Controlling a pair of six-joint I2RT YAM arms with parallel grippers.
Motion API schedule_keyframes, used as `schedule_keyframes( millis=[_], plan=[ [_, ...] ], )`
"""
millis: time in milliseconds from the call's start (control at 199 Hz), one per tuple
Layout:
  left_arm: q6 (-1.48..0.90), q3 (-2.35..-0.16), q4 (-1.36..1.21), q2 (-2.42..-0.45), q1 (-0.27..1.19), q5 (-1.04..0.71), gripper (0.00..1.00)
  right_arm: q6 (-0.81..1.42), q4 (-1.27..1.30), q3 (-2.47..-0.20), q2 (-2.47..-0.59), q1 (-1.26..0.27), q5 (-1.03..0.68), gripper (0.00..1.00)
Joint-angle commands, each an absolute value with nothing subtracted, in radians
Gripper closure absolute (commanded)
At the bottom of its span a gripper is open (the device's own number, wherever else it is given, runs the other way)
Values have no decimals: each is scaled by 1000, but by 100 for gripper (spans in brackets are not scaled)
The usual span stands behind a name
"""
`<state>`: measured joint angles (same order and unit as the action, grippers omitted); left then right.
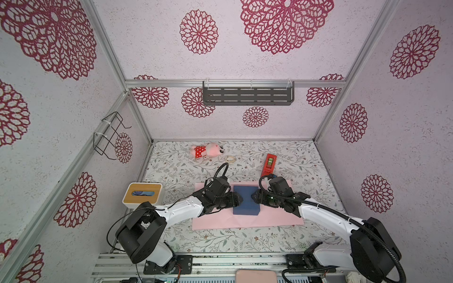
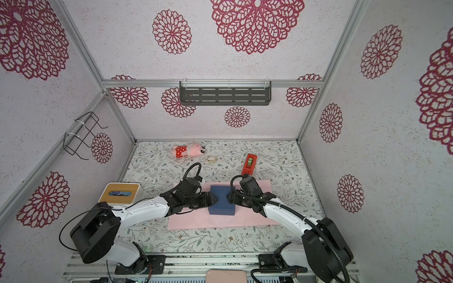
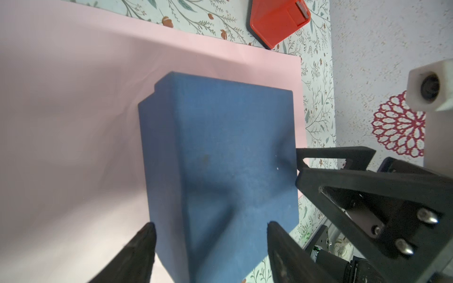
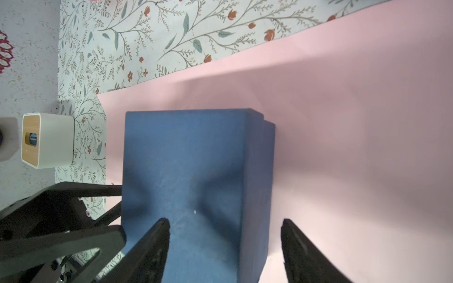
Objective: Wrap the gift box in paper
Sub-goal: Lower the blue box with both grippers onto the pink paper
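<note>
Jaws apart, the left gripper (image 1: 241, 198) and right gripper (image 1: 253, 196) are bracketing the gift box (image 1: 246, 206), seemingly centring it on the paper (image 1: 220, 220) before pinching an edge

left arm: stretched low toward the middle | left tool (image 1: 241, 199): jaws parted | right arm: mirrored | right tool (image 1: 254, 196): jaws parted | tips face each other, apart
</note>
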<state>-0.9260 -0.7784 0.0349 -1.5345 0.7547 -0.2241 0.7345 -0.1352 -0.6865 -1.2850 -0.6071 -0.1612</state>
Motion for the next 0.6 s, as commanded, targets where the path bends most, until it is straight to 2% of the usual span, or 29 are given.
schedule_keyframes(
  millis=[0, 277, 594],
  plan=[
    [-949, -792, -23, -1574, 755, -247, 29, 727, -61, -676, -1308, -604, -225, 28],
    [-983, -801, -76, -1611, 762, -276, 37, 759, 50, -678, -1332, -604, -305, 34],
    [-975, -828, -73, -1613, 764, -280, 37, 765, 60, -715, -1337, -604, -311, 35]
  ],
)
